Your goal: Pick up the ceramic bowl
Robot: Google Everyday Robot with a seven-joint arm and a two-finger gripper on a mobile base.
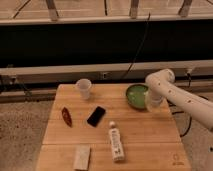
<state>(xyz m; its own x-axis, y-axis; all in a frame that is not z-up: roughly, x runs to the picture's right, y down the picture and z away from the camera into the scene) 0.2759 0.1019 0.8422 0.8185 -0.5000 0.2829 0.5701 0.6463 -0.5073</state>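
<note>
The ceramic bowl (135,95) is round, shallow and green with a glossy lighter inside. It sits on the wooden table (150,130) near the back right edge. My white arm comes in from the right and bends down over the bowl's right side. The gripper (151,103) hangs at the bowl's right rim, partly covering it. I cannot tell whether it touches the bowl.
A white cup (84,88) stands at the back left-centre. A dark red object (66,116), a black phone-like slab (96,116), a white bottle (116,141) lying down and a tan block (82,157) lie on the table. A rail and cable run behind.
</note>
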